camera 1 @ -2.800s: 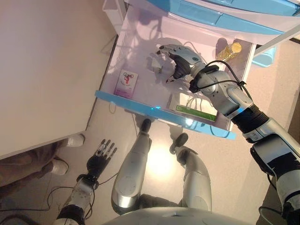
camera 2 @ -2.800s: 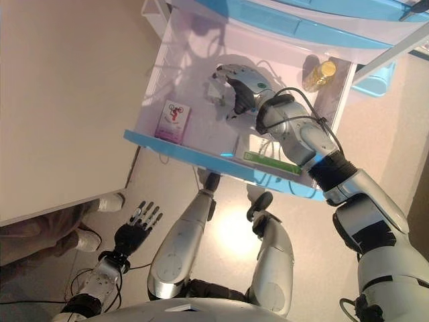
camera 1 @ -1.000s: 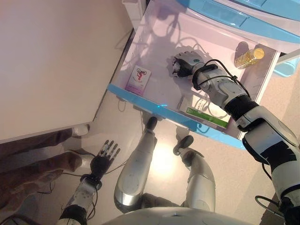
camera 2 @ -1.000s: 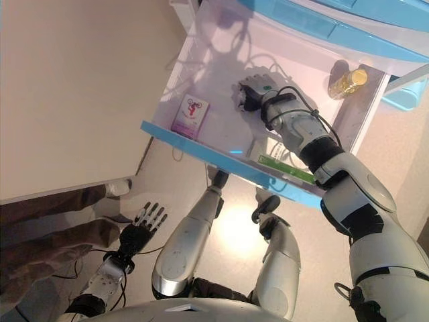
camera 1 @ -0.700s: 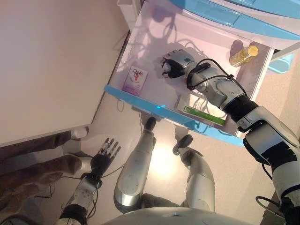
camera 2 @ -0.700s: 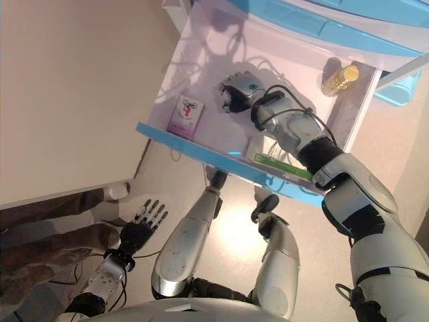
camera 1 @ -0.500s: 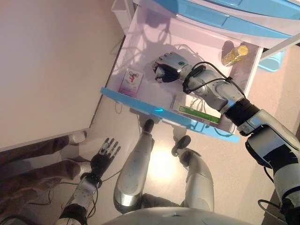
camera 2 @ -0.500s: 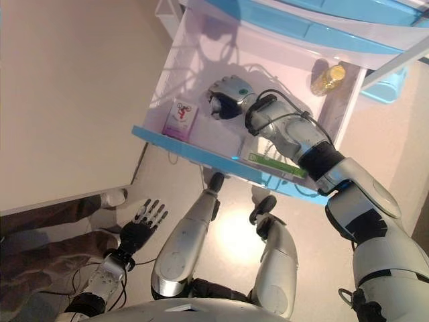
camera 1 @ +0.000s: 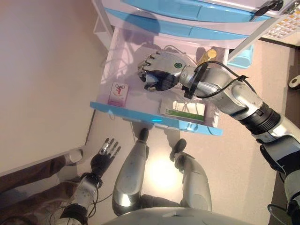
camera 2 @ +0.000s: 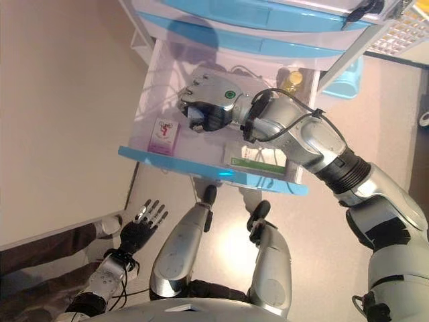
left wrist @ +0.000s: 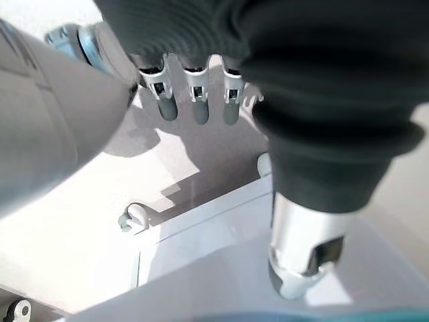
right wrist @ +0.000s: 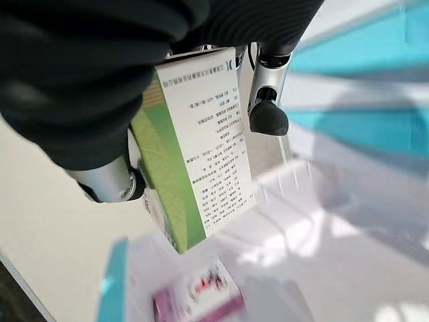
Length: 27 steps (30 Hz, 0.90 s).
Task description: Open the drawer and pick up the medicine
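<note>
The drawer (camera 1: 154,119) with a blue front stands pulled out under the blue-fronted cabinet. My right hand (camera 1: 159,72) hovers above the drawer's middle, fingers curled round a small white and green medicine box (right wrist: 194,154), which the right wrist view shows clamped between fingers and thumb. On the drawer's floor lie a pink and white packet (camera 1: 117,91), a long white and green box (camera 1: 183,109) and a yellow bottle (camera 1: 206,55). My left hand (camera 1: 105,155) hangs low beside my body, fingers straight and holding nothing.
A pale table top (camera 1: 42,84) fills the left side, close to the drawer's left wall. A light blue container (camera 1: 241,55) sits on the floor right of the cabinet. A person's trouser leg and shoe (camera 1: 70,157) show at the lower left.
My right hand has lifted out of the drawer with the medicine box held in it. The head camera has shifted, so the drawer shows from a different angle.
</note>
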Available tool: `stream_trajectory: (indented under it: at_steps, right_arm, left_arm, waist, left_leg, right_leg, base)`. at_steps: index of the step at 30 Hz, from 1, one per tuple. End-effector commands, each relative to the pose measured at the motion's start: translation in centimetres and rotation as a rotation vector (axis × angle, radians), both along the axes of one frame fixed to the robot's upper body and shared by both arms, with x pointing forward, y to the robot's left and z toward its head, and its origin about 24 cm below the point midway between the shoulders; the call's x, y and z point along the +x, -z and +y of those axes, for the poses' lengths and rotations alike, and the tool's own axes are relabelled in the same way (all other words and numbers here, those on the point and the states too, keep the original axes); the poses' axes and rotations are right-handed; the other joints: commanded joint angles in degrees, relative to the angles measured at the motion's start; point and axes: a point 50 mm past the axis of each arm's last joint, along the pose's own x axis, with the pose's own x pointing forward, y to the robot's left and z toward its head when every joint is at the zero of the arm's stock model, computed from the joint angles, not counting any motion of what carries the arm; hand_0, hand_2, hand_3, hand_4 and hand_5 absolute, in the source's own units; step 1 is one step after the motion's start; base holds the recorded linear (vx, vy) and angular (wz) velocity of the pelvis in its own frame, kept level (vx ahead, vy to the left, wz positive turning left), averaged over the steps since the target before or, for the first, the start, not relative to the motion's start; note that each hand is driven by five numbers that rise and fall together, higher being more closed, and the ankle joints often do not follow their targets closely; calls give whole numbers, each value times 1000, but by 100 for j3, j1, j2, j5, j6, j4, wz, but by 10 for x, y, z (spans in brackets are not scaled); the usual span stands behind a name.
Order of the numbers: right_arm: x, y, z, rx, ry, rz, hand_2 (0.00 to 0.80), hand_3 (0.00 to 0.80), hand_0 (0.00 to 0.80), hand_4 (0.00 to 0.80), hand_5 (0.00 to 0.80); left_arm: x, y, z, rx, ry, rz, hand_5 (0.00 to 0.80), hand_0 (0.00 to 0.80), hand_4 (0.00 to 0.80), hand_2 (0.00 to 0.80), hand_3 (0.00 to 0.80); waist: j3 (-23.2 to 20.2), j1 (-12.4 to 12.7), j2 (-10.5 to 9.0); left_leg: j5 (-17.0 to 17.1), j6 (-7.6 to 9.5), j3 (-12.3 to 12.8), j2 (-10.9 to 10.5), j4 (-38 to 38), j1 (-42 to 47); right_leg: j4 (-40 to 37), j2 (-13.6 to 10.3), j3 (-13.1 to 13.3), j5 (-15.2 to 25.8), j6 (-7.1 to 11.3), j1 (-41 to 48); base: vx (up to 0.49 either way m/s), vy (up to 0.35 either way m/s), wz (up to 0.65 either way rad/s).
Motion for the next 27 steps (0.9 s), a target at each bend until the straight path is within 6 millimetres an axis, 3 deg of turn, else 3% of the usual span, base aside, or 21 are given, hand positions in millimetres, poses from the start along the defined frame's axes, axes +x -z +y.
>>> stream_trajectory:
  at_steps: [1, 9, 13, 22, 27]
  right_arm:
    - [-36, -28, 4, 81, -185, -49, 800, 800, 800, 800, 800]
    - [-75, -48, -6, 182, -333, -75, 800, 800, 800, 800, 800]
    - [-83, -56, -11, 239, -356, -118, 800, 800, 800, 800, 800]
    - [-86, -83, -29, 407, -317, -297, 800, 800, 800, 800, 800]
    - [-74, -103, -47, 497, -192, -366, 800, 800, 800, 800, 800]
  left_arm:
    - [-29, 14, 7, 54, -6, 74, 0, 0, 0, 0, 0]
    - [-46, 27, 5, 56, -26, 148, 0, 0, 0, 0, 0]
    - [-53, 32, 4, 57, -35, 179, 0, 0, 0, 0, 0]
    - [-70, 42, 7, 63, -62, 248, 0, 0, 0, 0, 0]
    - [-80, 45, 11, 75, -71, 288, 0, 0, 0, 0, 0]
  waist:
    - [-508, -36, -37]
    - [-924, -190, -106]
    - [-1105, -223, -132]
    - [-1460, -247, -208]
    - [-1597, -196, -267]
  left_leg:
    - [-183, 235, 335, -201, -1008, 509]
    - [-183, 218, 389, -233, -1348, 921]
    - [-168, 207, 393, -244, -1487, 1083]
    - [-231, 205, 335, -269, -1509, 1272]
    - [-288, 220, 223, -312, -1419, 1323]
  right_leg:
    - [655, 102, 173, -555, 387, 288]
    - [386, 149, 273, -555, 438, 648]
    - [255, 162, 288, -566, 451, 819]
    - [121, 184, 290, -599, 440, 1077]
    - [26, 190, 302, -621, 414, 1239]
  base:
    - [32, -4, -13]
    - [50, 10, -9]
    - [72, -2, -4]
    - [81, -15, -6]
    - [90, -10, -1]
